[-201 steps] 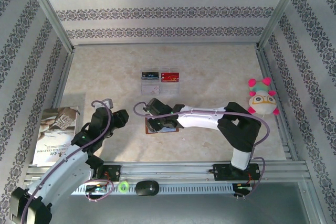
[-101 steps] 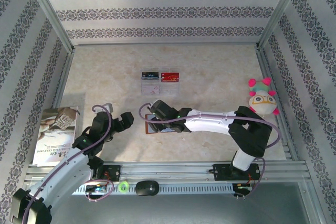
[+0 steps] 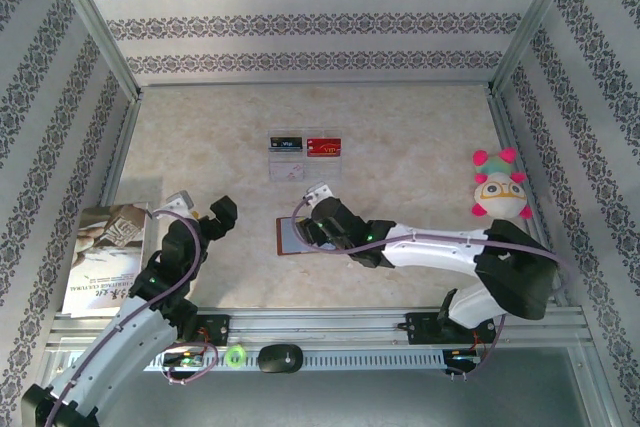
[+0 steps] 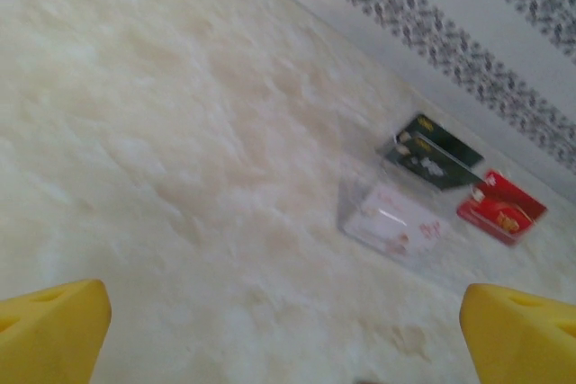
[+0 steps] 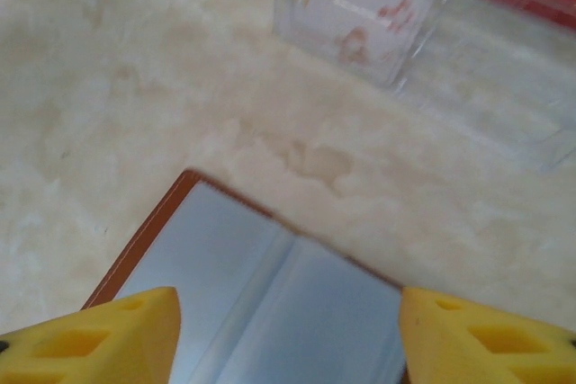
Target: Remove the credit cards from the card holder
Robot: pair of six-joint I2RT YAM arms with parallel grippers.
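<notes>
Since the credit cards [image 3: 323,147] are in the clear tray beyond the open card holder [image 3: 291,237], which looks empty, I'd raise the spread right pincer [image 5: 288,337] straight up; left pincer [image 4: 288,330] is spread, idle.

Right pincer [image 3: 310,231] backed off card holder [image 3: 290,239] — left pincer [image 3: 222,215] withdrawn, opened.

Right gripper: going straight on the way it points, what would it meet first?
Likely the open card holder, lying just under the right gripper; the clear tray sits beyond. Depth is uncertain.
</notes>
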